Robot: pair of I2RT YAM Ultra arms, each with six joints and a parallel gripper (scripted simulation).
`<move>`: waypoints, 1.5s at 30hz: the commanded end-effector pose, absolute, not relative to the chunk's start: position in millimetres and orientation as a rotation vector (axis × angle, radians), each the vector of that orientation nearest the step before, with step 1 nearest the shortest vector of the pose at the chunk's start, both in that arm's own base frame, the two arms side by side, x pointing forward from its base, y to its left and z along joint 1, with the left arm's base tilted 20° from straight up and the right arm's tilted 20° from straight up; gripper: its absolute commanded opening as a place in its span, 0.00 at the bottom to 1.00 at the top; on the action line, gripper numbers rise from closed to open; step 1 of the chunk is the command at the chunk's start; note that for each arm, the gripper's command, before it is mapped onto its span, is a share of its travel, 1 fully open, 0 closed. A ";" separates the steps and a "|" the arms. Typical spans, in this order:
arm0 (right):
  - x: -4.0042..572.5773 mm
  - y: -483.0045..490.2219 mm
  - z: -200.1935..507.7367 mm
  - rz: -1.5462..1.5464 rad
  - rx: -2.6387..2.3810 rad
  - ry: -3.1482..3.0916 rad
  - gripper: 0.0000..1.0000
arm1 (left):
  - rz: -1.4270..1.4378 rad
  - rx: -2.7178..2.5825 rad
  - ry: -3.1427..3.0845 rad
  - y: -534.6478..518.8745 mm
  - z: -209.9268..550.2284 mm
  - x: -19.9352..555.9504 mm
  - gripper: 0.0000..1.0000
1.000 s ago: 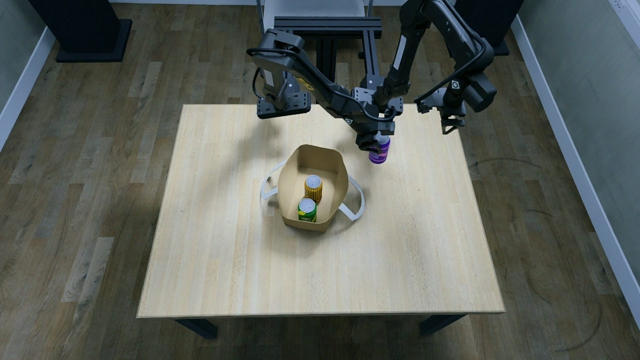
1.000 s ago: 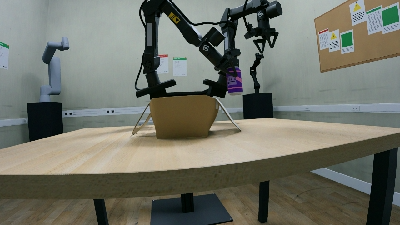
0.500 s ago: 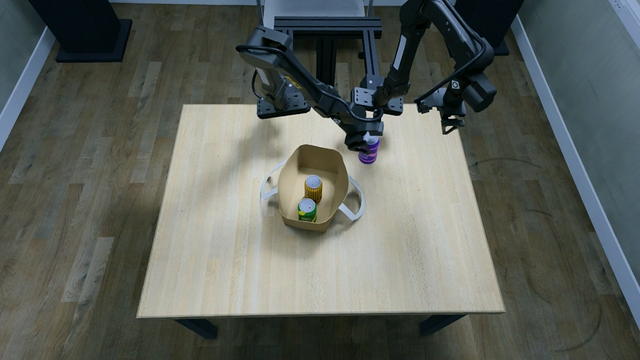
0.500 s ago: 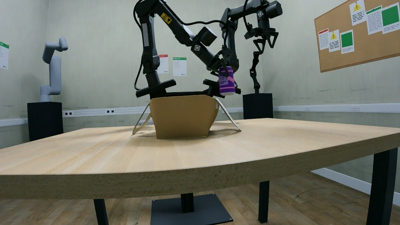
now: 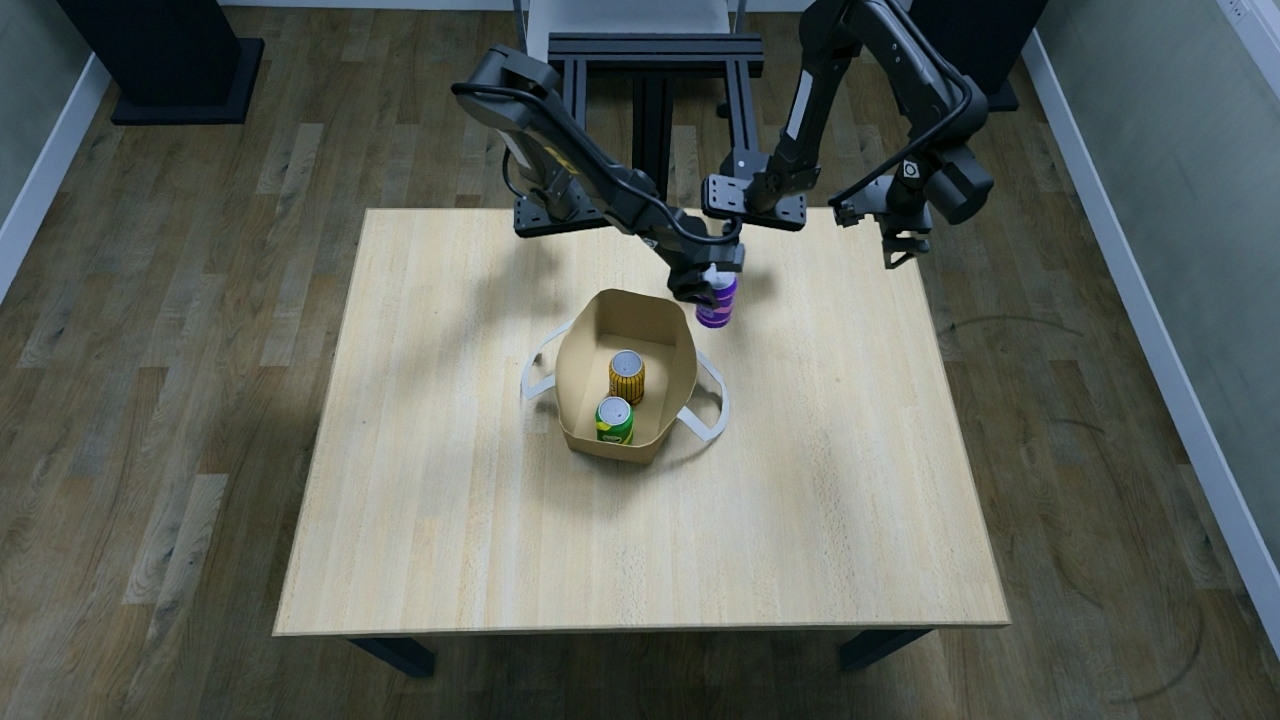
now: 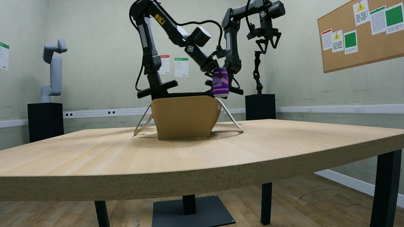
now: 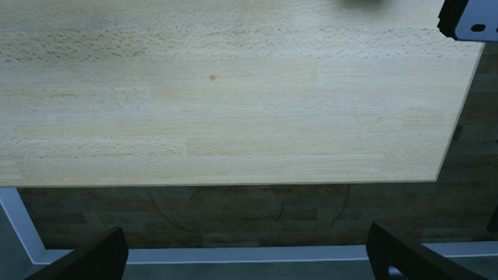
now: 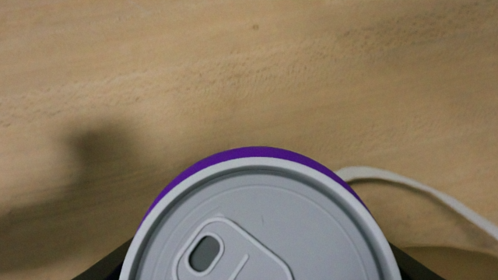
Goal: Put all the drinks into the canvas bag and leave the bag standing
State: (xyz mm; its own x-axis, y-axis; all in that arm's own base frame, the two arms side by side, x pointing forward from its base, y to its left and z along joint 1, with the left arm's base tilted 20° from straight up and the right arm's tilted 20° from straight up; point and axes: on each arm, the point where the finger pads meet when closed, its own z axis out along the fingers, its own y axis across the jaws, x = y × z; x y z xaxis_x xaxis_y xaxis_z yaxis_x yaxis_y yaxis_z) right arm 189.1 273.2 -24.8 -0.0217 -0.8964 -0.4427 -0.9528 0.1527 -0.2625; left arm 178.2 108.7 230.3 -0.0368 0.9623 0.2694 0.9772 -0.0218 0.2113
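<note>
At the middle of the wooden table (image 5: 805, 537) (image 6: 113, 158) (image 7: 233, 117) (image 8: 194, 78), the canvas bag (image 5: 644, 313) (image 6: 183, 118) (image 8: 451, 258) stands with its walls up and its mouth open. Seen from above, an amber can (image 5: 626, 383) stands upright on the bag's floor near the centre, with a green can (image 5: 614, 428) just off it toward six o'clock, upright too and close to the near wall; whether the two touch, I cannot tell.

The third drink, a purple can (image 5: 717, 308) (image 6: 220, 86) (image 8: 272, 218), is outside the bag, between one and two o'clock from its centre in the top view. It is held in the air, nearly upright with a slight tilt, pinched between the fingers of the right gripper (image 5: 711, 284) (image 6: 219, 73) (image 8: 260, 257). Its pale lid faces the right wrist camera.

The left gripper (image 5: 900, 254) (image 6: 269, 50) (image 7: 247, 236) hangs well apart from the bag, out toward two o'clock in the top view, raised above the table's level. Its fingers are spread wide, with nothing between them.

One white handle (image 5: 539, 388) (image 6: 138, 130) splays outward from the bag at nine o'clock, the other handle (image 5: 702, 425) (image 6: 230, 115) (image 8: 408, 182) between three and four.

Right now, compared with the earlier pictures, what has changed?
The purple aluminium can moved leftward in the top view, toward the tan canvas bag, held in the right gripper throughout. Nothing was released. The bag, the yellow striped can and green can inside, and the open left gripper stayed put.
</note>
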 end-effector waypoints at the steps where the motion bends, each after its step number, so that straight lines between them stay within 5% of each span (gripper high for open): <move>1: 192.0 279.6 -4.5 0.201 -1.739 1.860 0.70 | -0.592 -2.175 -2.170 104.7 244.1 179.6 1.00; 26: 196.9 306.2 4.9 0.220 -1.718 1.815 0.70 | -0.592 -2.175 -2.170 104.7 244.1 179.6 1.00; 45: 196.3 237.6 10.7 0.199 -1.714 1.845 0.70 | -0.592 -2.175 -2.170 104.7 244.1 179.6 1.00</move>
